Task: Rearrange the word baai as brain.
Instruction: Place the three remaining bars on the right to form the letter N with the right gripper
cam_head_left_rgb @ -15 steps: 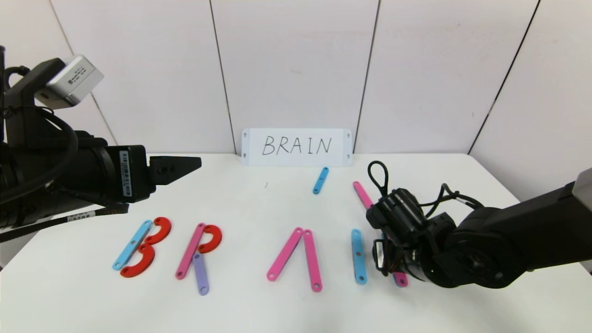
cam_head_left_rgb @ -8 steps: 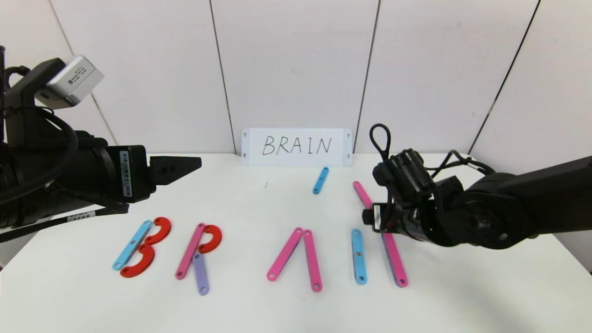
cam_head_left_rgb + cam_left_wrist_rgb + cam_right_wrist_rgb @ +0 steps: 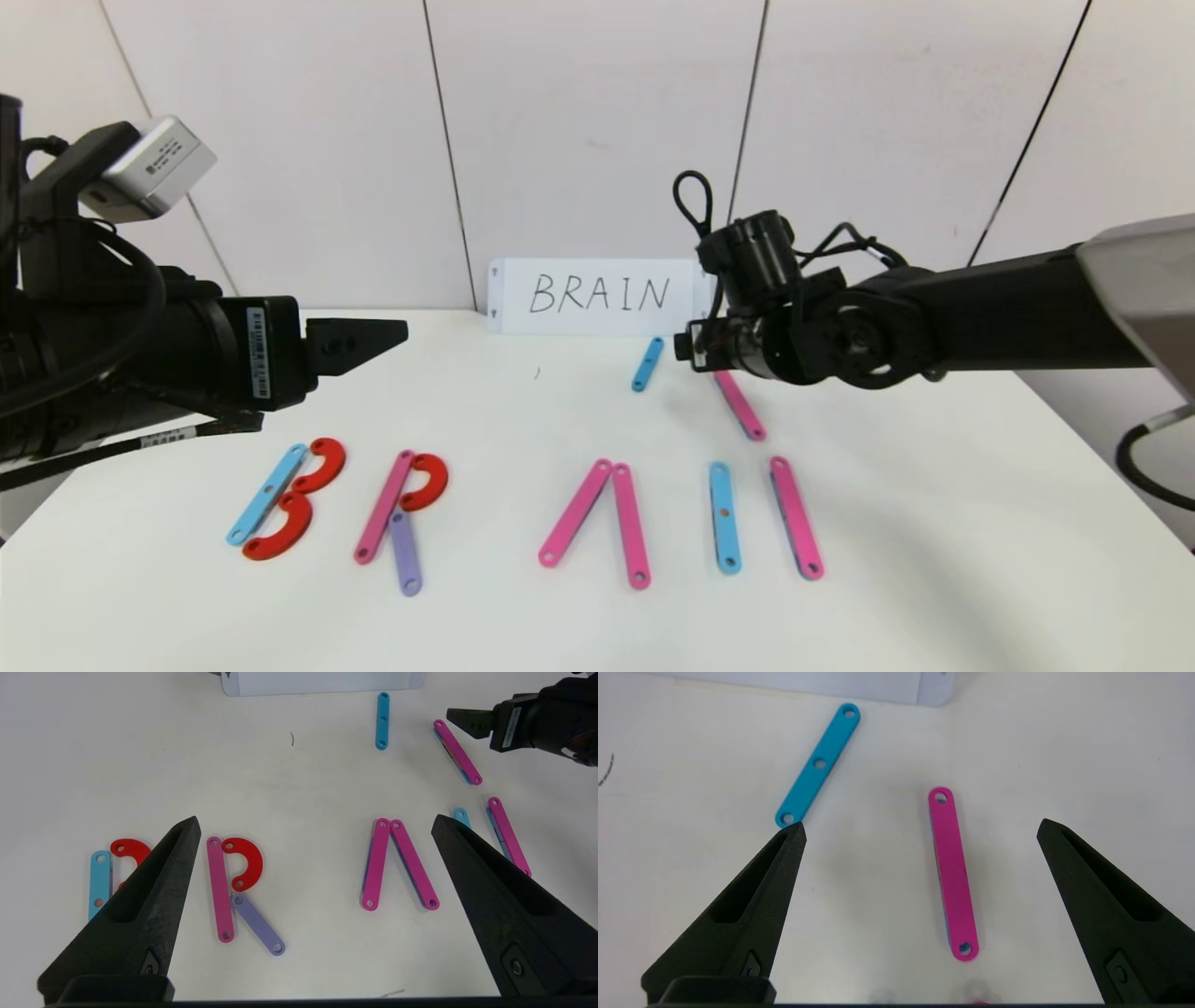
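Observation:
The plastic letters lie in a row on the white table: a B (image 3: 280, 499) of a blue strip and two red curves, an R (image 3: 401, 509) of a pink strip, a red curve and a purple strip, two pink strips joined at the top (image 3: 602, 518), a blue strip (image 3: 724, 516) and a pink strip (image 3: 796, 516). A loose pink strip (image 3: 740, 404) and a short blue strip (image 3: 647, 364) lie farther back. My right gripper (image 3: 689, 347) hovers open and empty above the loose pink strip (image 3: 952, 872), which lies between its fingers (image 3: 921, 826). My left gripper (image 3: 373, 338) hangs open and empty over the table's left side (image 3: 315, 820).
A white card with BRAIN handwritten on it (image 3: 597, 297) leans against the back wall, just behind the right gripper. The right gripper also shows in the left wrist view (image 3: 467, 717). The table's edges (image 3: 1074, 448) are near on the right and at the front.
My right gripper has let go of the front right pink strip, risen, and moved back and left to above the loose pink strip near the card. The left arm has not moved.

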